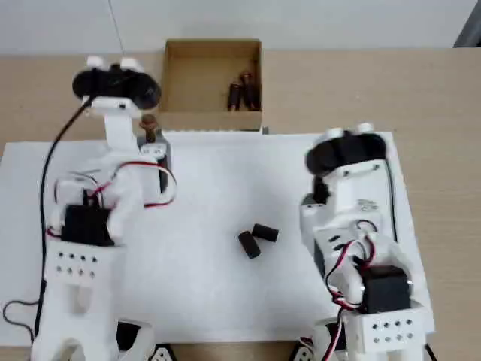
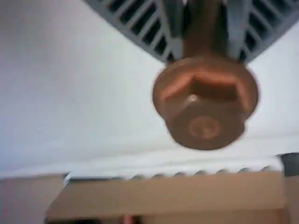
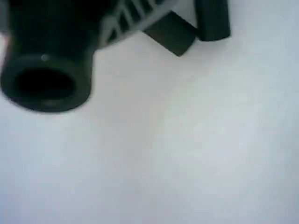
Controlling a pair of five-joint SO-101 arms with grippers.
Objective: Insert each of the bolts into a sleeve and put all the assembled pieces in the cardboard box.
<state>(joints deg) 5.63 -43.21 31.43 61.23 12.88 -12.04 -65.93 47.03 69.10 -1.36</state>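
We see the left end effector [image 2: 203, 23] clamped on a copper bolt [image 2: 205, 100]. Its grey ribbed fingers [image 2: 140, 18] are closed on the shank, and the flanged hex head hangs free toward the wrist camera. In the high view the bolt sits at about 10 o'clock on the white sheet [image 1: 210, 293], just beside the near left corner of the cardboard box [image 1: 203, 120].

The box stands on the counter [image 1: 443, 113] at 12 o'clock, touching the sheet's far edge. Inside it, toward its 3 o'clock side, lie assembled pieces [image 1: 244, 92], dark sleeves with copper heads.

The right end effector [image 3: 93, 32] grips a black sleeve [image 3: 44, 70] whose open bore faces the wrist camera, above bare sheet. The right arm [image 1: 353, 226] stands over the sheet's 3 to 4 o'clock side.

Two loose sleeves [image 1: 264, 232] lie near the sheet's middle, slightly toward 4 o'clock, close together at an angle. We cannot tell whether they touch.
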